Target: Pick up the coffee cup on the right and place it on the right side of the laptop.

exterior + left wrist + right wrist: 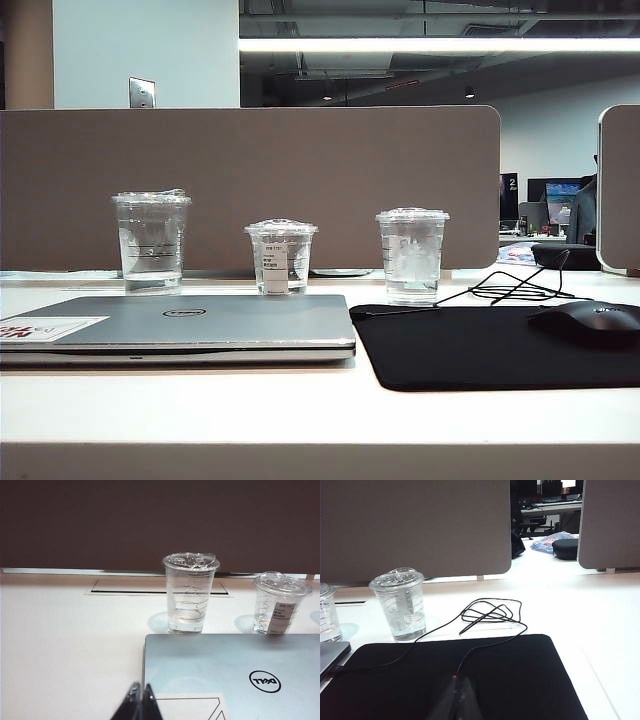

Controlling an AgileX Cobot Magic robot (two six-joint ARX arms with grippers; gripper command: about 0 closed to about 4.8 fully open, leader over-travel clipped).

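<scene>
The right gripper (456, 692), fingertips pressed together over the black mouse mat (520, 680), sits nearer than the likewise closed left gripper (140, 700) to the tall clear lidded Starbucks coffee cup (400, 605), standing upright beyond the mat, beside the slim silver-grey Dell laptop (180, 325).

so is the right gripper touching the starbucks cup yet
Apart. The right wrist view shows the shut right gripper over the mouse pad, bare pad between it and the coffee cup.
</scene>
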